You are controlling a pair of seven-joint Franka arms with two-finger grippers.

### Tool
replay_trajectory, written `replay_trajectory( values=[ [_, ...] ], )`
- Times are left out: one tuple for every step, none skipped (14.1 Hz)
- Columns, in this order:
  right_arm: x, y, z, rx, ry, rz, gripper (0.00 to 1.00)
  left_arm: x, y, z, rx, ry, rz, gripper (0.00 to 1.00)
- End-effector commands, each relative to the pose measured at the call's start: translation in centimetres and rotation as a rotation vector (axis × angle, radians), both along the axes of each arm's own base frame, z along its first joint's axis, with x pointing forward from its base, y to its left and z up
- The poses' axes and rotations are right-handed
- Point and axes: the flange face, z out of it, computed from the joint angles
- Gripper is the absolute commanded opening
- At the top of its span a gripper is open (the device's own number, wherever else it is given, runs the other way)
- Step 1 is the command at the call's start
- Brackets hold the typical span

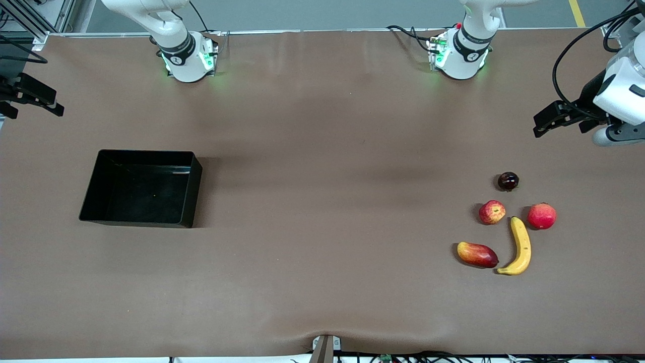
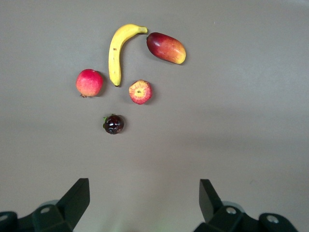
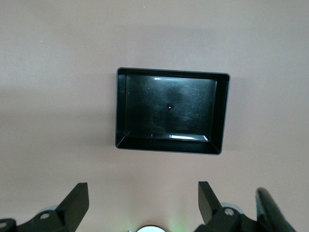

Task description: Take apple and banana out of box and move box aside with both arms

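The black box [image 1: 194, 190] stands empty at the right arm's end of the table. My right gripper [image 1: 35, 113] hangs open above the table edge beside it; the right wrist view looks down on the box [image 3: 220, 116] past the gripper [image 3: 144, 195]. At the left arm's end lie the yellow banana [image 1: 520, 247] and the red apple [image 1: 492, 212] beside it. My left gripper [image 1: 541, 126] is open and up in the air by that end; its wrist view shows the banana [image 2: 117, 50] and apple [image 2: 140, 92] ahead of the gripper [image 2: 145, 193]. Neither gripper holds anything.
Other fruits lie with them: a red-yellow mango [image 1: 476, 254] nearest the front camera, a round red fruit [image 1: 541, 216] beside the banana, and a small dark purple fruit [image 1: 508, 181] farthest back. Brown table cover [image 1: 322, 176] spans between box and fruits.
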Motion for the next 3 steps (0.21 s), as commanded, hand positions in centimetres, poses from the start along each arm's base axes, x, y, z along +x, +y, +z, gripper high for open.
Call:
replay_trajectory(
  values=[
    [-0.76,-0.9,0.54,-0.002,-0.012,-0.023,1.0,-0.37,0.4,1.54,-0.017,-0.033,-0.012,1.0],
    [-0.71,-0.98,0.46,-0.002,-0.011,-0.023,1.0,-0.36,0.48,1.75,-0.017,-0.038,-0.011,1.0],
    [-0.77,-1.13,0.35,-0.001,-0.005,-0.026,1.0,-0.31,0.48,1.67,-0.017,-0.036,-0.011,1.0]
  ],
)
